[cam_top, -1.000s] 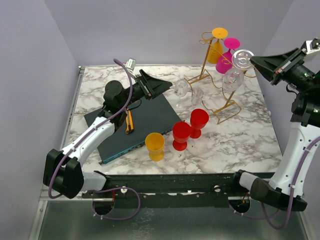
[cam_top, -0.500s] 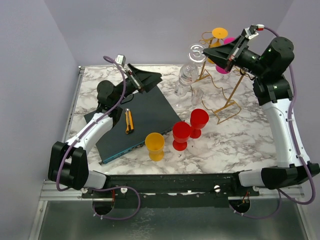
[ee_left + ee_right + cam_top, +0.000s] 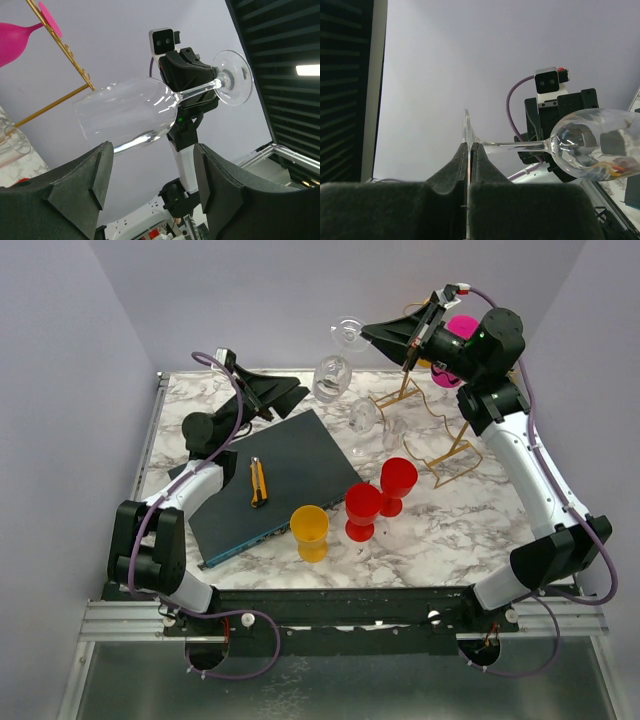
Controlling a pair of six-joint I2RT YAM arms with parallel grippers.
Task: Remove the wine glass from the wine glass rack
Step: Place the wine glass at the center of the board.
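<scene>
My right gripper (image 3: 370,333) is shut on the round foot of a clear wine glass (image 3: 331,376) and holds it in the air, left of the gold wire wine glass rack (image 3: 452,452). In the right wrist view the pads (image 3: 462,160) pinch the foot edge-on and the bowl (image 3: 595,145) sticks out to the right. My left gripper (image 3: 296,392) is open and points up at the bowl from the left, a little apart from it. In the left wrist view the bowl (image 3: 125,112) hangs above my open gripper (image 3: 150,175). A pink glass (image 3: 461,328) hangs on the rack.
On the marble table stand two red goblets (image 3: 363,510), a yellow goblet (image 3: 310,531) and two clear glasses (image 3: 364,420). A dark board (image 3: 290,475) holds a yellow box cutter (image 3: 258,482). Grey walls enclose the back and sides.
My right arm has swung left with the clear glass, away from the rack and toward my left gripper. My left gripper has risen and tilted upward.
</scene>
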